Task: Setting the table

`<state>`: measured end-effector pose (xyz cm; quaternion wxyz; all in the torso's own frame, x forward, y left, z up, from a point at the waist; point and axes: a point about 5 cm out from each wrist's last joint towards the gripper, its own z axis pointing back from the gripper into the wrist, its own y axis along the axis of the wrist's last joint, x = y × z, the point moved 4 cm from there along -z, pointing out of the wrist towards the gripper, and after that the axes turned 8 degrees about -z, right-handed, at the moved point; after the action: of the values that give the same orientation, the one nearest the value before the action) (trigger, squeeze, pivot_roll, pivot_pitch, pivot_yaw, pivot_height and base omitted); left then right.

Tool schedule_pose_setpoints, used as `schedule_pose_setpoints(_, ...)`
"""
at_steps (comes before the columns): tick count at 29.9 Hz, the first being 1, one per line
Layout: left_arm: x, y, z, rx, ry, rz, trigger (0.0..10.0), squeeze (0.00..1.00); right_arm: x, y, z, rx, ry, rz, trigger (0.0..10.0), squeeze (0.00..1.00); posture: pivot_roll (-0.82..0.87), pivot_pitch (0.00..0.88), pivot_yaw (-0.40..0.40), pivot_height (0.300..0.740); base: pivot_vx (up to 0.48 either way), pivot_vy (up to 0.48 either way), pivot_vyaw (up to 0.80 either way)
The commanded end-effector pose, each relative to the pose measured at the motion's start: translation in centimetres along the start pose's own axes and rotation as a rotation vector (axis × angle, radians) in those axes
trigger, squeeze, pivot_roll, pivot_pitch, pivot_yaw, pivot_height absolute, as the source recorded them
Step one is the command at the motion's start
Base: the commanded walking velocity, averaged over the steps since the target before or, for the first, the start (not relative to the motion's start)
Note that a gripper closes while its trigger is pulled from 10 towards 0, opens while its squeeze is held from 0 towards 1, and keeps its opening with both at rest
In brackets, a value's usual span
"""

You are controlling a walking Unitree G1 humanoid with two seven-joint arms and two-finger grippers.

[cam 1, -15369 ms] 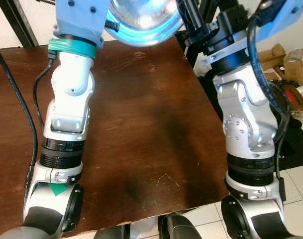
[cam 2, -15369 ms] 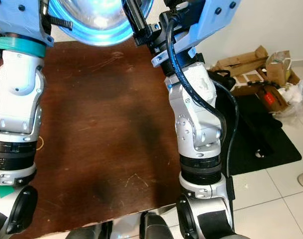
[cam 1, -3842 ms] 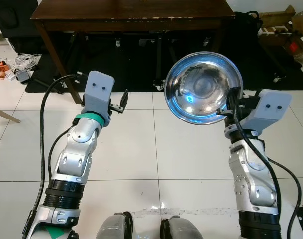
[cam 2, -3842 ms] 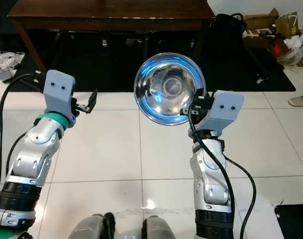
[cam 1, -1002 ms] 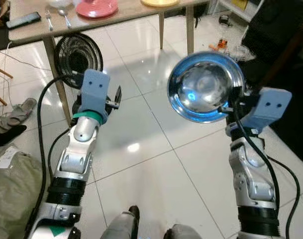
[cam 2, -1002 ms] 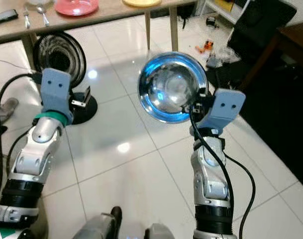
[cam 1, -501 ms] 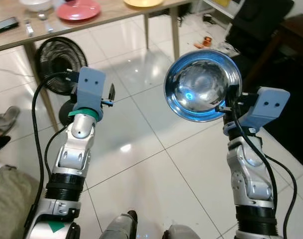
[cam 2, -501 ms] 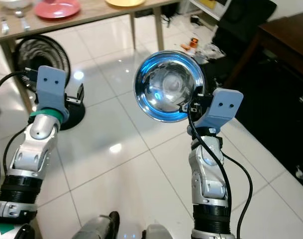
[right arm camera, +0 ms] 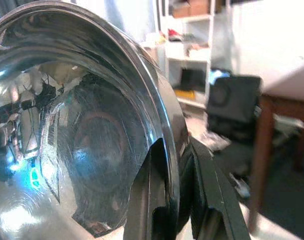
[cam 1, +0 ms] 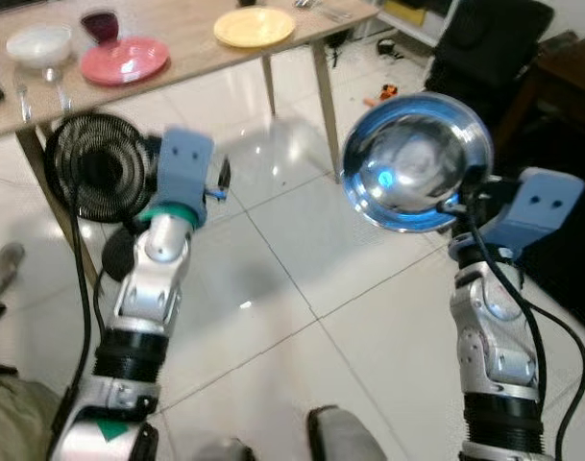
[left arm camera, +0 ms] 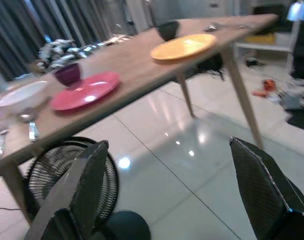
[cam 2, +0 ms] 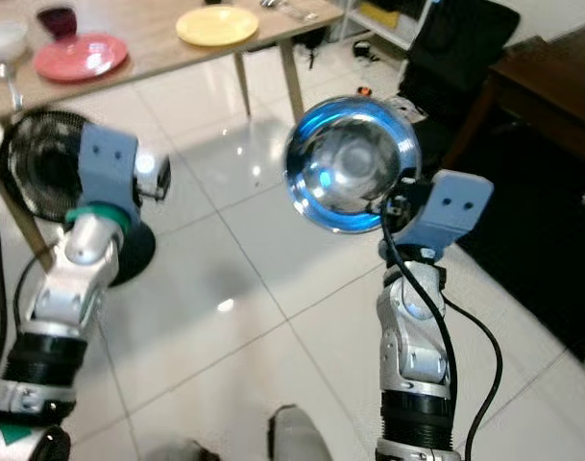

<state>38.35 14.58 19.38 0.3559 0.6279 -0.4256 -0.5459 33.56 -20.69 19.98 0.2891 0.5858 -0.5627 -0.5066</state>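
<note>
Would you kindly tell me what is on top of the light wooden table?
On the wooden table stand a yellow plate, a pink plate with a dark cup behind it, and a white bowl. The left arm hides nothing there; the far end is cut off.

Bright, even indoor light, with white glare spots on the glossy floor tiles (cam 1: 273, 288) and a soft shadow below the wooden table (cam 1: 177, 43). Strong blue and white reflections inside the steel bowl (cam 1: 415, 161) (very close and slightly smeared in the right wrist view). Motion blur everywhere, clearly softening the fan (left arm camera: 67, 170) and the plates.
</note>
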Motion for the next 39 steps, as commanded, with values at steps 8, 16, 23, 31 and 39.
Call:
schedule_pose_setpoints(8,-0.5,-0.3,0.2,0.003,0.011,-0.029,10.0,0.00,-0.7,1.1,-0.3,0.065,-0.032,-0.023,10.0,0.00,0.01,0.000,0.057,0.740,0.458,0.000,0.00)
schedule_pose_setpoints(16,-0.5,0.4,0.3,0.042,-0.002,-0.049,10.0,0.00,0.0,0.6,-0.6,0.042,-0.096,-0.045,10.0,0.00,0.01,0.000,0.054,0.740,0.459,0.000,0.00)
schedule_pose_setpoints(23,0.5,2.9,0.7,0.193,-0.104,-0.136,10.0,0.00,1.6,-1.3,-0.5,-0.045,-0.168,-0.045,10.0,0.00,0.03,0.001,0.052,0.740,0.459,0.000,0.00)
schedule_pose_setpoints(31,1.2,3.6,0.6,0.225,-0.129,-0.152,10.0,0.00,1.2,-1.2,-0.4,-0.040,-0.148,-0.036,10.0,0.00,0.02,0.003,0.054,0.740,0.466,0.000,0.00)
schedule_pose_setpoints(39,1.4,3.5,0.6,0.220,-0.134,-0.142,10.0,0.00,1.4,-1.3,-0.3,-0.045,-0.153,-0.028,10.0,0.00,0.01,0.007,0.053,0.740,0.472,0.000,0.00)
